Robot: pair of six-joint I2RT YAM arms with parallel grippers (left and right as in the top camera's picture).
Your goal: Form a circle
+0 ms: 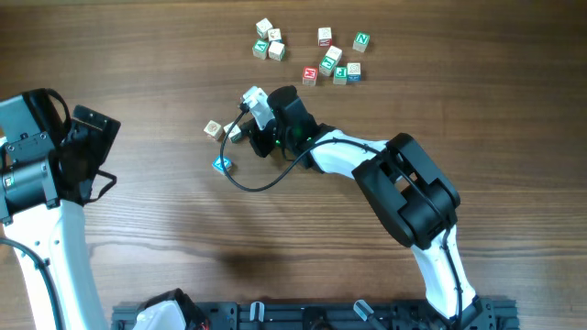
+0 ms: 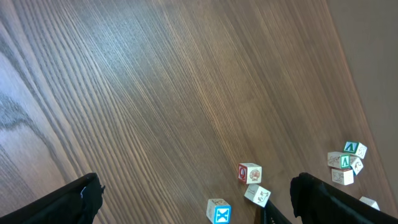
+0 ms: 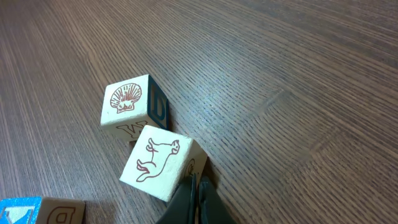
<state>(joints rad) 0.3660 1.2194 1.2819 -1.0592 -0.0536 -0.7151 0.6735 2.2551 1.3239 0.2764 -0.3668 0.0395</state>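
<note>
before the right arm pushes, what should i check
1. right gripper shut for pushing: ok.
2. its tip at the horse cube: ok, at the lower edge; actual contact cannot tell.
3. horse cube beside the shell cube: ok, close together.
4. blue cube joined to that pair: not ok, it sits apart.
5. left gripper open and off to the side of the cubes: ok.
6. spare cubes out of the way: ok, clustered on the far side.
</note>
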